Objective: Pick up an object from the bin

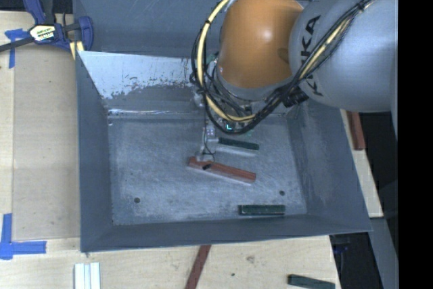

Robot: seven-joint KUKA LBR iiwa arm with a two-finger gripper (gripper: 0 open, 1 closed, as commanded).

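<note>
The reddish-brown flat bar (226,172), a thin, narrow strip that could be plastic or painted wood, is probably light and stiff, so it should lift without bending. It lies flat on the bin floor and offers little height to pinch. A hold at one end would likely let the other end droop or swing, so a grip across its narrow width nearer the middle seems safer. It is straight and matte, with a slightly darker left end. It rests near the middle of the grey metal bin (95,166), slanting from left to right and a little toward the near wall. The gripper (208,149) stands at the bar's left end, touching it or just above it; whether it is spread or pressed together I cannot tell. Just right of the gripper and a little farther back lies a dark green flat bar (238,143), while a second dark green bar (261,210) lies well apart, along the near wall toward the right. Over them hangs the orange dome-shaped cover (257,37) on the wrist of the silver-grey arm (352,44), which reaches in from the right
</note>
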